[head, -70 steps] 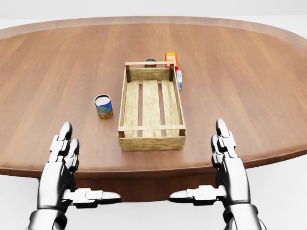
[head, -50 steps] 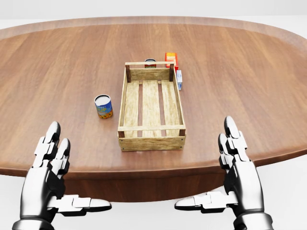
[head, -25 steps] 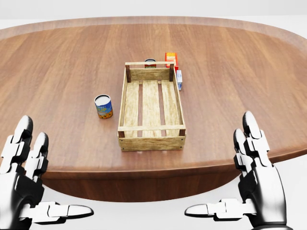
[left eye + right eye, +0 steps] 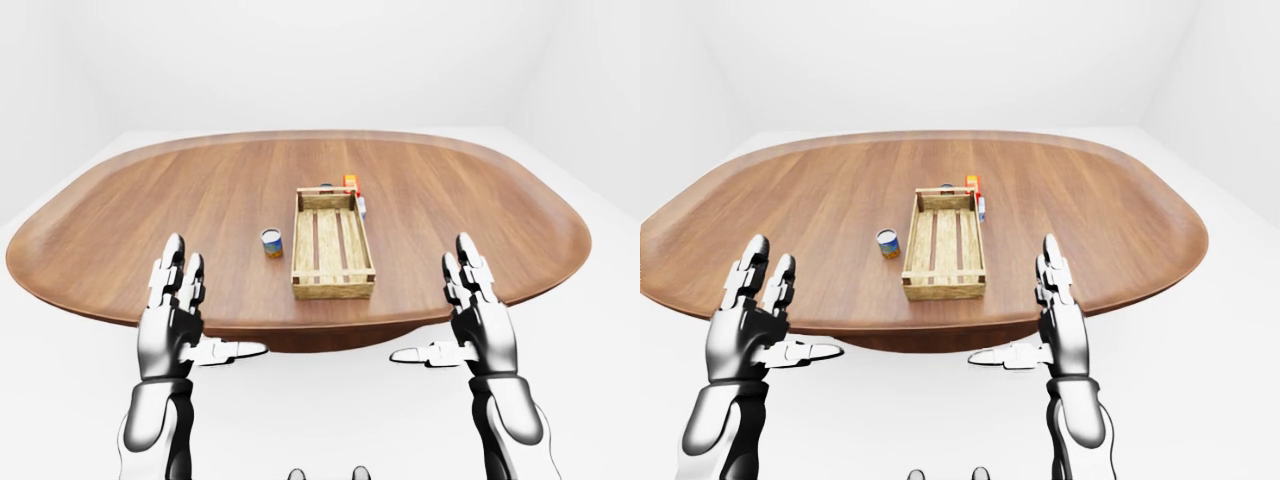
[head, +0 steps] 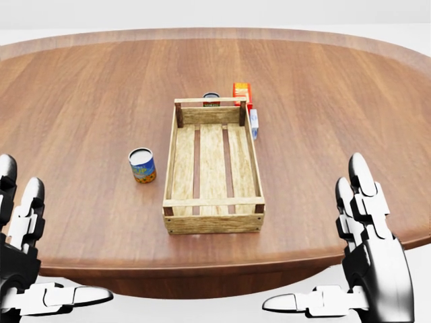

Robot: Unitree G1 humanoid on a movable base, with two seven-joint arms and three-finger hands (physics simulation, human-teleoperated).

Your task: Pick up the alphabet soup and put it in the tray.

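Observation:
The alphabet soup can, blue and yellow with a pale lid, stands upright on the brown table just left of the tray. The tray is a slatted wooden crate at the table's middle, with nothing in it. My left hand is open at the lower left, short of the table's near edge and well below the can in the view. My right hand is open at the lower right, level with the left one. Neither hand touches anything.
Beyond the tray's top end stand a dark can and an orange box. A small blue-and-white box lies against the tray's right side. The oval wooden table has a white floor all round it.
Both hands have spread apart and sunk toward the bottom corners of the head view. The whole picture has shifted slightly down and grown, so the camera has moved nearer; can and tray stay put.

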